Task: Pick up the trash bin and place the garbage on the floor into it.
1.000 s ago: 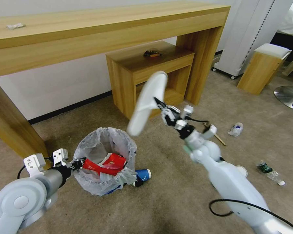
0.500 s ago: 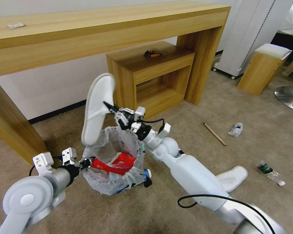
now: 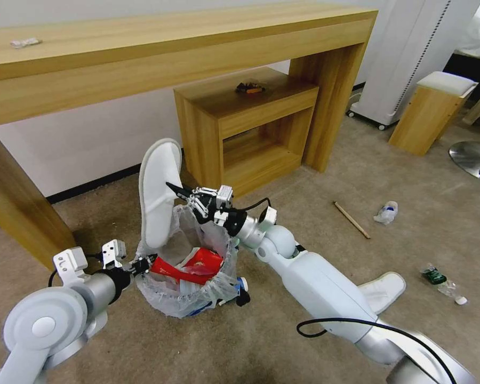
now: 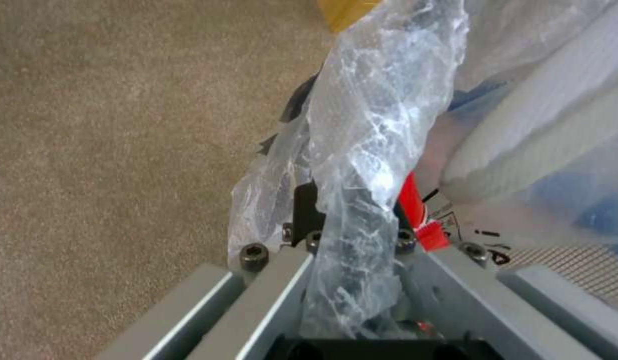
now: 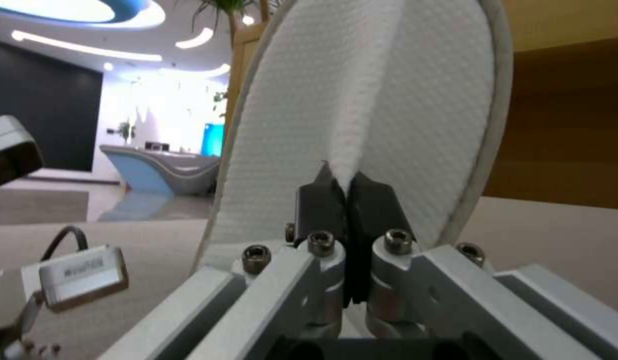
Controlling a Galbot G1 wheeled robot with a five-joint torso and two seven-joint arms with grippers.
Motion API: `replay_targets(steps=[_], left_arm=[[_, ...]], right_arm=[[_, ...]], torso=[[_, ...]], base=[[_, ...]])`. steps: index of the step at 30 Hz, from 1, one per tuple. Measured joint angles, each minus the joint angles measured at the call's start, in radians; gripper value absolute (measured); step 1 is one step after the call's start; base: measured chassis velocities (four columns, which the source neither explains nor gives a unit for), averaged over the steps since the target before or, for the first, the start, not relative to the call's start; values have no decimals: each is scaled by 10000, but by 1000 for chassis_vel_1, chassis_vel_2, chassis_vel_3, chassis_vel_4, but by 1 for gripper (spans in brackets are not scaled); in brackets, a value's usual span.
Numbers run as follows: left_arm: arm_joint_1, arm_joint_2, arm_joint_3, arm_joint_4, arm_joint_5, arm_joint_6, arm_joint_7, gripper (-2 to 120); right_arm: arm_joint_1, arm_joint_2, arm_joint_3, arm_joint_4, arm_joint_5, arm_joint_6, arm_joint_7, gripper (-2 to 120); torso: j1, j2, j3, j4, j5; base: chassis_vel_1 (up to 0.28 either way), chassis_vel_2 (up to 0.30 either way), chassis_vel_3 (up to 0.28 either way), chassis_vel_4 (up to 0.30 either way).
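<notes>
Right now my right gripper (image 3: 172, 188) sits just left of centre in the head view, its jaws pinched tight on a white slipper (image 3: 158, 189). In the right wrist view the dark fingertips (image 5: 322, 200) are closed on a fold of the slipper's (image 5: 362, 100) waffle fabric. The slipper stands almost upright, toe high, its lower end dipping inside the rim of the trash bin (image 3: 186, 266).

The bin sits lower left of centre on the floor (image 3: 304, 176), its crinkly bag folded over the rim, with a red wrapper (image 3: 189, 265) and crumpled paper inside. My left gripper (image 3: 142, 263) is at the bin's left edge, jaws clamped on the rim; in the left wrist view the plastic bag (image 4: 362, 150) runs straight down between them.

A blue paper cup (image 3: 240, 285) lies against the bin's right side. The second slipper (image 3: 384, 288) lies lower right, partly under my right arm. Further right are a wooden stick (image 3: 351, 218), a crumpled paper (image 3: 386, 212) and a small plastic bottle (image 3: 442, 285), all well apart from the bin.
</notes>
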Motion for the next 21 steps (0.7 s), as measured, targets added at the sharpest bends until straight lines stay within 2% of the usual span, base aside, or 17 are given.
replay_targets(steps=[21], left_arm=[[-110, 89, -114, 255, 31, 0, -211, 0]], right_arm=[[451, -350, 175, -182, -1474, 610, -403, 0]], torso=[[0, 0, 0, 1, 0]], base=[[0, 0, 0, 0]])
